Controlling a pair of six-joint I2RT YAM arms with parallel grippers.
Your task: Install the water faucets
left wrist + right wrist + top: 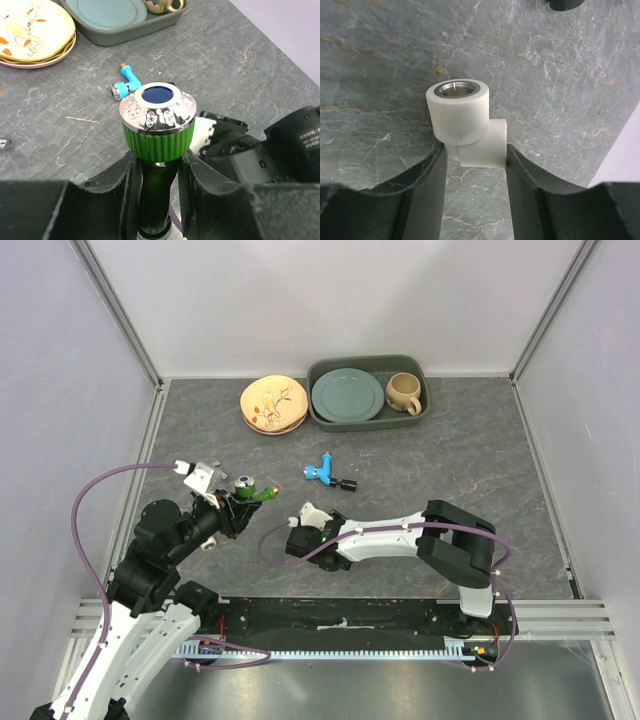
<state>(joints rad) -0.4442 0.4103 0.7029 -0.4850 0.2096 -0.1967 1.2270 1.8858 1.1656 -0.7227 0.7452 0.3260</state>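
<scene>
Mid-step on the first tap. Left gripper [157,172] has its jaws clamped on the body of the green faucet [157,125], held off the table, with the chrome-and-green knob end facing the wrist cam. I can't see its threaded end from here.

Right gripper [475,157] has its jaws closed on the lower leg of a white elbow fitting [460,112], metal threaded socket pointing up at the cam, just above the grey table [460,470].

From the top cam, the two parts are well apart and not lined up.

Blue faucet [322,473] lies loose on the table beyond both arms, untouched.

My read of the next move: open the right gripper and regrip the white fitting, then bring the green tap's thread coaxial with the socket, seat it, then turn. Cross-threading is the risk if I go in tilted.
</scene>
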